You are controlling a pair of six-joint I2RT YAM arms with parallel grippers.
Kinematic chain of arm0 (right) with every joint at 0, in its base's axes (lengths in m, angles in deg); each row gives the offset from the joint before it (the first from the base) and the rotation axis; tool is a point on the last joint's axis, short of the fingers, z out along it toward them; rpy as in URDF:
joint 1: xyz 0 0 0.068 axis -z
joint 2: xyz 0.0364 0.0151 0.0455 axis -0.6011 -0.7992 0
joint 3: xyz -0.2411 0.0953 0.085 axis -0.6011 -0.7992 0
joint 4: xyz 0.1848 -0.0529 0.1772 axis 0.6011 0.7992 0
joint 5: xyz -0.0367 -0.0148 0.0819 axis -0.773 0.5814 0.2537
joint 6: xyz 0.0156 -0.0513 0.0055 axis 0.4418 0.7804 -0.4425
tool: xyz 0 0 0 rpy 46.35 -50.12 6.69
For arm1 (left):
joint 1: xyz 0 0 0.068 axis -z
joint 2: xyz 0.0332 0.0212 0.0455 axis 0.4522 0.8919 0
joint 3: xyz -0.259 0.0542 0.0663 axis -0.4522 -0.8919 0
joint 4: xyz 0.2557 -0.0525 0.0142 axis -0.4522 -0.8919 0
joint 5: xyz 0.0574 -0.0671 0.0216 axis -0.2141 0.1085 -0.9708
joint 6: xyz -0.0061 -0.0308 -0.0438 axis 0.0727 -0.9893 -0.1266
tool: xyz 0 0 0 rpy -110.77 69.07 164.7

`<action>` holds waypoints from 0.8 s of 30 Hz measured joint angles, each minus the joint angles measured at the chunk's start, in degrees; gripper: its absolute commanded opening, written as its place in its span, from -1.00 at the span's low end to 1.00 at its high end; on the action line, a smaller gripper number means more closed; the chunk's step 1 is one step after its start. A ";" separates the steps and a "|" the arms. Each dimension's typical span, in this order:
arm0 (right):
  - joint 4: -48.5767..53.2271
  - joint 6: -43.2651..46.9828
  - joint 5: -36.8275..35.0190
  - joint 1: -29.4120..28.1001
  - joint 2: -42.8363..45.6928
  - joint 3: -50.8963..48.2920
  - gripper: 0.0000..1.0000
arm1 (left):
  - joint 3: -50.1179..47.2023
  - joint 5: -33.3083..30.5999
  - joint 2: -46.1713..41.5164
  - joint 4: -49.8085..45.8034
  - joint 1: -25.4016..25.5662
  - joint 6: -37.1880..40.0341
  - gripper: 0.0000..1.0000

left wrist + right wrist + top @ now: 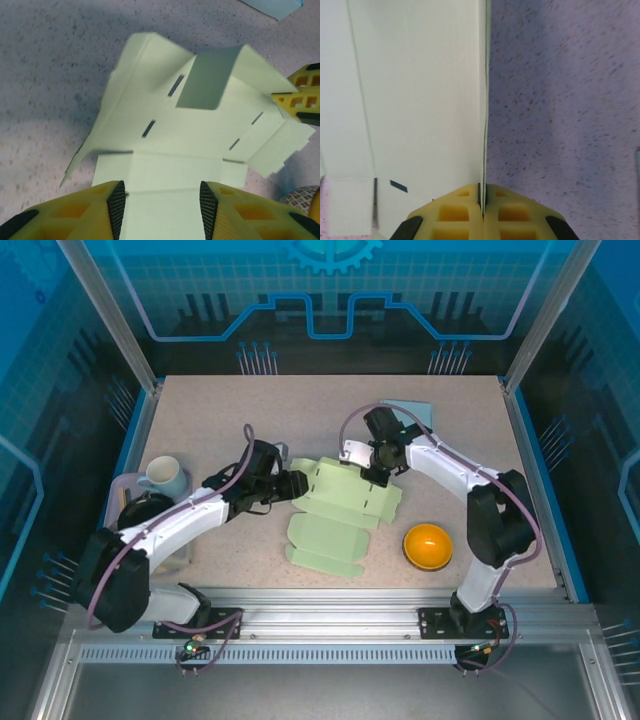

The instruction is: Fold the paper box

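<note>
Right hand (482, 192) pinches paper box (420, 100) edge.

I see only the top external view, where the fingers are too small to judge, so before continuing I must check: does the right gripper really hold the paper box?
Observer: Yes. In the right wrist view the right gripper is shut on a thin edge of the paper box.
Operator: And the left gripper?
Observer: In the left wrist view its jaws stand apart with nothing between the pads.
</note>
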 measured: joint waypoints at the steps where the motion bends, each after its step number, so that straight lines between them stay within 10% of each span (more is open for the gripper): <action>1: 0.46 -0.04 0.04 0.13 -0.57 0.26 -1.00 | 0.07 -0.04 1.20 0.85 0.00 0.94 -0.01; 13: 2.14 -1.11 0.31 1.79 -1.81 2.45 -1.00 | 2.99 -2.93 11.45 -0.94 0.00 2.60 0.20; 24: 1.73 -2.64 0.87 1.90 -1.79 2.45 -1.00 | 3.98 -1.92 15.19 0.42 4.24 -0.76 -0.12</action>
